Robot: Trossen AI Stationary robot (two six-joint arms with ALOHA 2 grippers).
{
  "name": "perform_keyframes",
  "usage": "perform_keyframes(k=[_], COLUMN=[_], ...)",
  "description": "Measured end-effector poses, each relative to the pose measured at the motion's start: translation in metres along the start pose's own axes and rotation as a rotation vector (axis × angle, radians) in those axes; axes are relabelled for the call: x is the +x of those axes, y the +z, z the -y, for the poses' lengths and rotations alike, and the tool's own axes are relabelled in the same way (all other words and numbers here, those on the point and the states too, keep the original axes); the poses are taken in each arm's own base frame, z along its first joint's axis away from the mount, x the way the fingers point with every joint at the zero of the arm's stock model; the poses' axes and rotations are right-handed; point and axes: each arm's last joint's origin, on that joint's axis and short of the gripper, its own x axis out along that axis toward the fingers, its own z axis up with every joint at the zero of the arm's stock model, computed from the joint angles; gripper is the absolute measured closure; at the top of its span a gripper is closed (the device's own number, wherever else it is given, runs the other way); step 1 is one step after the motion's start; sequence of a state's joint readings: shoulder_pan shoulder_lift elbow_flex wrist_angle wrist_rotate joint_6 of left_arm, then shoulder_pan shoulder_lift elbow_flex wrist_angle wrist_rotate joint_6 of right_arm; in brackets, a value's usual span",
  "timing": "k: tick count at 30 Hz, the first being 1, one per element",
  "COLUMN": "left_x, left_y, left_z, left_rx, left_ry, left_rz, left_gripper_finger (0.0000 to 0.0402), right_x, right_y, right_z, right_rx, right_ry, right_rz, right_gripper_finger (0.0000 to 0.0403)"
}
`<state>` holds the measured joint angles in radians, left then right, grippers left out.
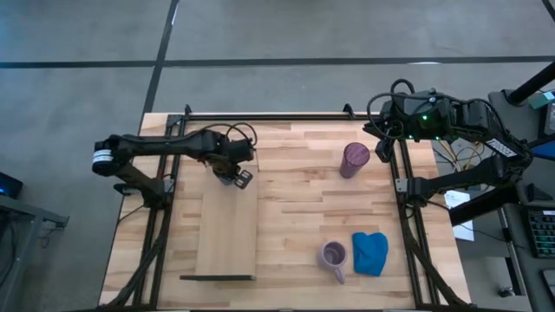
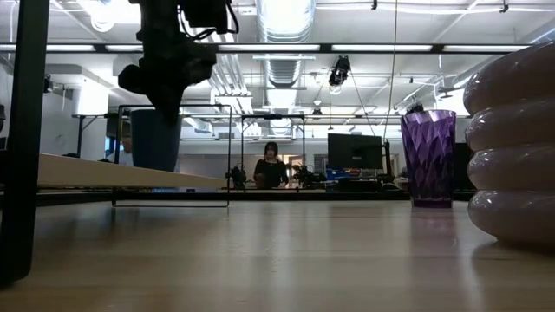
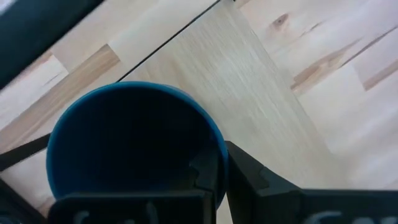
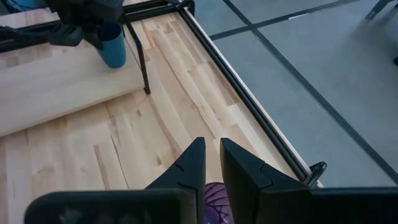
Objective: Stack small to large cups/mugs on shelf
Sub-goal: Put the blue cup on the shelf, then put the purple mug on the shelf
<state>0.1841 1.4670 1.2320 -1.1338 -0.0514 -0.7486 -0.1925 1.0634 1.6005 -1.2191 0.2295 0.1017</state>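
Cups are split between the shelf end and the open surface, and the layout explains itself: the small dark blue cup sits between the fingers of the left claw, pinched by its rim, one finger inside and one outside, so the claw is closed on it. Directly below that claw lies the far end of the shelf, the pale plank with a dark bracket beside the cup. The low view shows the cup's base level with the plank's top, though whether it rests there or hangs just clear I cannot tell. A rim pinch suits a small vessel lowered upright, and beginning at one end of the plank leaves the rest of its length free for the bigger pieces; the smallest going first fits the small-to-large order, so I judge this to be the first placement, near its release. Well apart from the left claw, across the surface, the dark purple tumbler stands upright, and the pale lilac mug stands nearer the front edge, just beside a bright blue cloth. The right claw waits above the tumbler with its fingers nearly together around nothing, the purple rim showing just under the tips, plausibly staged there for its own turn.
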Motion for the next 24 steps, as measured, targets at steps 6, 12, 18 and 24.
perform_keyframes(k=[6,12,18,24], left_x=[-0.001,-0.008,-0.012,-0.038], left_y=[0.001,0.004,0.003,0.007], left_z=[0.002,0.004,0.006,0.012], left_rx=[0.005,0.024,-0.046,-0.074], left_ry=[-0.018,-0.048,-0.101,-0.147], left_rz=[-0.009,0.001,-0.057,-0.031], left_gripper_finger=[0.0394,0.0349,0.0320,0.0318], right_x=[0.000,0.000,0.000,0.000], right_y=[0.000,0.000,0.000,0.000], right_z=[0.000,0.000,0.000,0.000], right_rx=[0.003,0.004,0.003,0.003], right_ry=[0.001,0.001,0.001,0.001], right_rz=[0.003,0.004,0.005,0.005], right_gripper_finger=[0.0360,0.0360,0.0360,0.0360])
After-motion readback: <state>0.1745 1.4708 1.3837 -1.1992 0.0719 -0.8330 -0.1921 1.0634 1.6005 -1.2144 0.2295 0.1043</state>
